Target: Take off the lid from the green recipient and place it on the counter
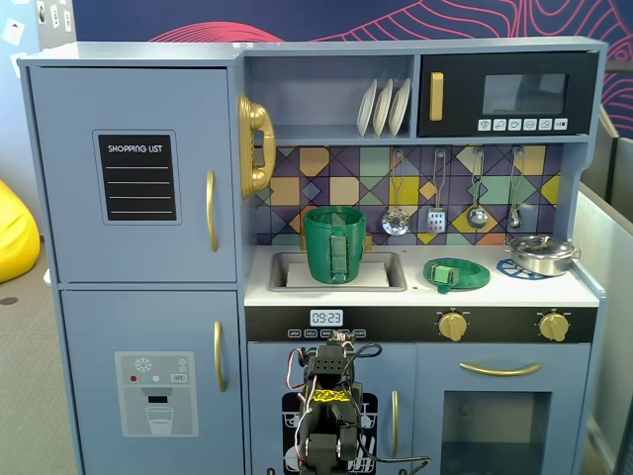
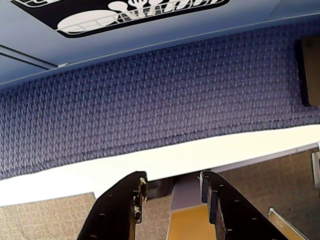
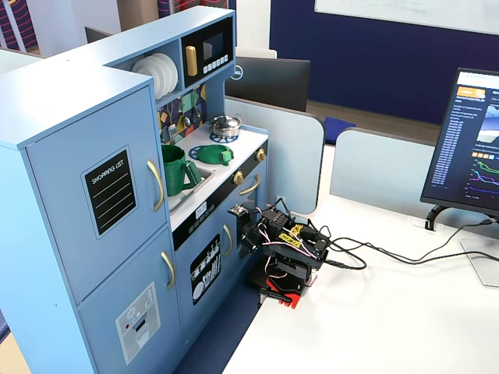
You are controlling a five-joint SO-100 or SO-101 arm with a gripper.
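Note:
The green recipient (image 1: 334,243) (image 3: 178,170) stands upright in the sink with no lid on it. The lid (image 1: 457,273) (image 3: 212,154) lies flat on the white counter (image 1: 420,293) (image 3: 243,145), to the right of the sink in a fixed view. My arm (image 1: 331,421) (image 3: 284,251) sits folded low in front of the kitchen's lower doors, well below both. In the wrist view my gripper (image 2: 173,181) is open, with nothing between its black fingers (image 2: 122,210); blue carpet and a white table edge lie beyond it.
A silver pot (image 1: 542,254) (image 3: 226,125) sits on the right burner. Ladles hang on the tiled back wall (image 1: 435,183). White plates (image 1: 384,107) stand on the shelf above. A monitor (image 3: 468,148) and cables (image 3: 390,257) occupy the white desk beside the arm.

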